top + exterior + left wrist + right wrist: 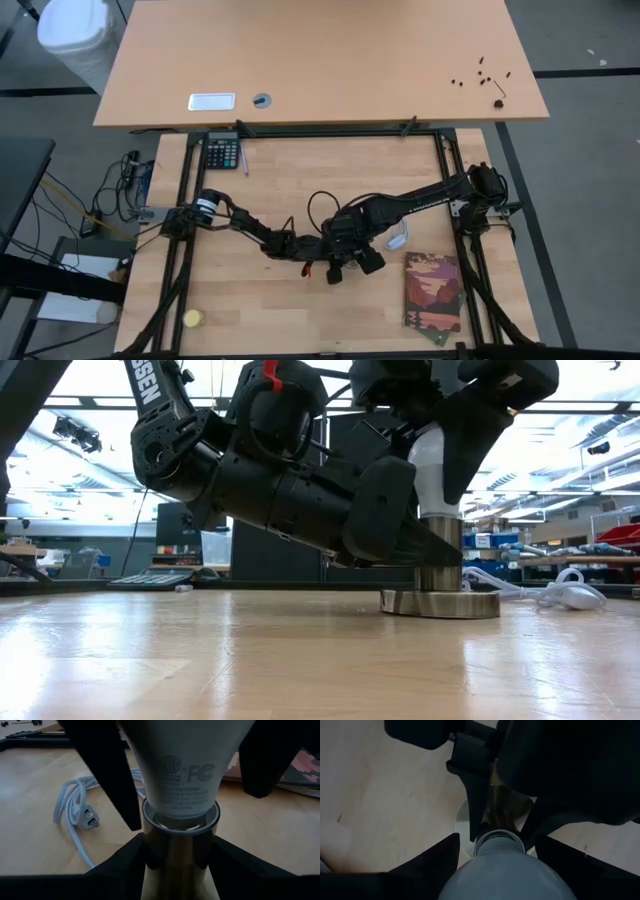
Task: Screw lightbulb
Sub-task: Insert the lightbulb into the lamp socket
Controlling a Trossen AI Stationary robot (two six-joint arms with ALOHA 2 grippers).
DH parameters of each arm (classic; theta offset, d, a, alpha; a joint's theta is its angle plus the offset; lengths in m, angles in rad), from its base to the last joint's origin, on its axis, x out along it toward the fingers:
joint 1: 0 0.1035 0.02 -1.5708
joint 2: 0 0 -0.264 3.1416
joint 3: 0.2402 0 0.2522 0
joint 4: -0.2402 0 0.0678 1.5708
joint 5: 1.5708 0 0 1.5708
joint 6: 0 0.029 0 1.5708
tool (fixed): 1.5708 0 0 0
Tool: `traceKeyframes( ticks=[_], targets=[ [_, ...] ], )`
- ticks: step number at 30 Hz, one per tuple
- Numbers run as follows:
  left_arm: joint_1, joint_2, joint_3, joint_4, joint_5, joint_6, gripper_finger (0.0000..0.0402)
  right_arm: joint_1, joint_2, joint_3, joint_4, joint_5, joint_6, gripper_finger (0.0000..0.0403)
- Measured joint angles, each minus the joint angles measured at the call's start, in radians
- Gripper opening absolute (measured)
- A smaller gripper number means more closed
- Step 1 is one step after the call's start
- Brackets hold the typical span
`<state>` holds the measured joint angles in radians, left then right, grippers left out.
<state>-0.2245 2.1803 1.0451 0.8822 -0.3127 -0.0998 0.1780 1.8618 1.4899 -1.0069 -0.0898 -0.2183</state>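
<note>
A white frosted lightbulb [434, 465] stands upright with its neck [184, 795] in the collar of a metal socket [438, 555]. The socket's round flat base [440, 604] lies on the wooden table near its middle. My left gripper [180, 870] comes in low from the table's left and is shut on the socket's column. My right gripper [496, 842] hangs over the lightbulb, pointing down, and is shut on it. In the high view both grippers [347, 250] cover the lightbulb and the socket. My left gripper pinches the socket's shiny column [177, 850] between its two fingers, just below the collar. The fingers lie nearly level, coming from the table's left side. The socket stands upright, its base flat on the table. My right gripper holds the lightbulb's wide upper body [505, 875] between its two fingers, which come from above and point down along its sides. One finger [107, 775] and the other [270, 760] end above the collar. The lightbulb stands upright in the socket.
A coiled white cord with a plug [80, 810] lies on the table just beyond the socket. A picture book [433, 290] lies at the near right, a small yellow ball [192, 318] at the near left, and a calculator [222, 152] at the far left.
</note>
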Motion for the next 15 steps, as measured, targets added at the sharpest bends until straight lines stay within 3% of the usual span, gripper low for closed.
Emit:
traceKeyframes(
  ticks=[7, 15],
  targets=[
    [0.000, 0.000, 0.000, 0.000, -0.002, -0.003, 0.0188, 0.000, 0.001, 0.000, 0.003, 0.041, 0.074, 0.0266],
    [0.001, 0.000, 0.000, 0.001, -0.009, -0.009, 0.0188, -0.001, 0.001, 0.000, -0.006, 0.081, 0.377, 0.0263]
  ],
)
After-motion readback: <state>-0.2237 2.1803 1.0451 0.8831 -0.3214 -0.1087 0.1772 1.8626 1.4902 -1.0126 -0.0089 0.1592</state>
